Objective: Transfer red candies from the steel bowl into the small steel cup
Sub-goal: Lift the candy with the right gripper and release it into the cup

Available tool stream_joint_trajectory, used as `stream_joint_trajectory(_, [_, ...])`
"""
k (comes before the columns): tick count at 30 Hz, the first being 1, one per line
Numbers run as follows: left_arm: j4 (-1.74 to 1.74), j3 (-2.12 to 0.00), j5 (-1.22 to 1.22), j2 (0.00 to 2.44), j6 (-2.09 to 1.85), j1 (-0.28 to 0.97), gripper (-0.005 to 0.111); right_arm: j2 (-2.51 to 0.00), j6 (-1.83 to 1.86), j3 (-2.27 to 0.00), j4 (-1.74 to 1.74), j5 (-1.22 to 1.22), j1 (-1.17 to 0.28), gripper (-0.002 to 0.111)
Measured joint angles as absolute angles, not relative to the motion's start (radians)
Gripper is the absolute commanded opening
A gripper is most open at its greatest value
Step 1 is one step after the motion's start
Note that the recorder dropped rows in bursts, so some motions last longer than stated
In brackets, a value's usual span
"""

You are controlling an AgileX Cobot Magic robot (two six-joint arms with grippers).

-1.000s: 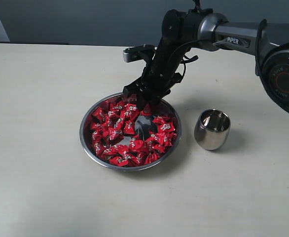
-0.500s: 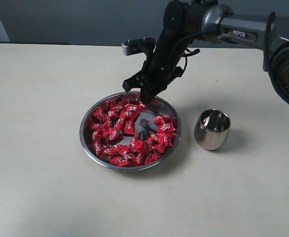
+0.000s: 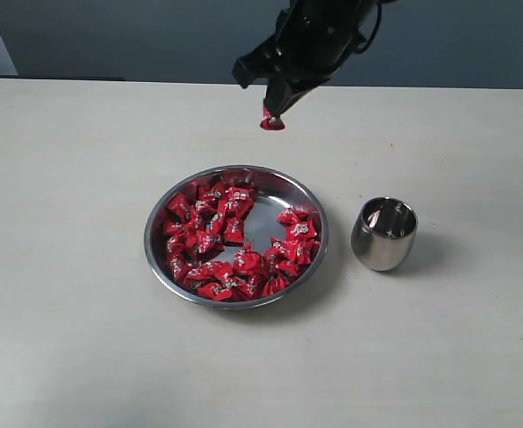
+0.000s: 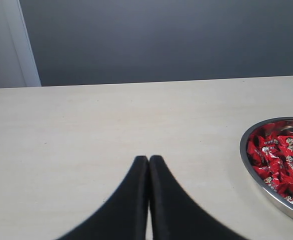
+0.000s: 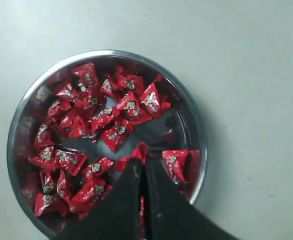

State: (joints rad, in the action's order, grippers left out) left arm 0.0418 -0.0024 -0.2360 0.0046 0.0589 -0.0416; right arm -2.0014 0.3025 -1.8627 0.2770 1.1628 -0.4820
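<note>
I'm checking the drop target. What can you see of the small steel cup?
The cup is a small, handleless tumbler of polished steel with a rounded body. It stands upright, mouth open, on the pale table, right of the bowl in the exterior view and clear of it. No red shows inside. Only the table touches it; the right claw, shut on a red candy, is far off.
</note>
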Motion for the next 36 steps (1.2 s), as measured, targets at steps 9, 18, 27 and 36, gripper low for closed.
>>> stream_joint_trajectory(9, [0.042, -0.002, -0.236, 0.005, 0.059, -0.042, 0.000, -1.755, 0.185, -1.571, 0.021, 1.129, -0.482, -0.001])
stream_joint_trajectory(18, [0.042, -0.002, -0.236, 0.005, 0.059, -0.042, 0.000, -1.708, 0.119, -1.307, -0.017, 0.998, -0.482, -0.001])
stream_joint_trajectory(27, [0.042, -0.002, -0.236, 0.005, 0.059, -0.042, 0.000, -1.708, -0.035, -1.265, -0.151, 0.965, -0.482, -0.001])
stream_joint_trajectory(36, [0.042, -0.002, -0.236, 0.005, 0.059, -0.042, 0.000, -1.710, -0.079, -1.265, -0.203, 0.983, -0.482, 0.032])
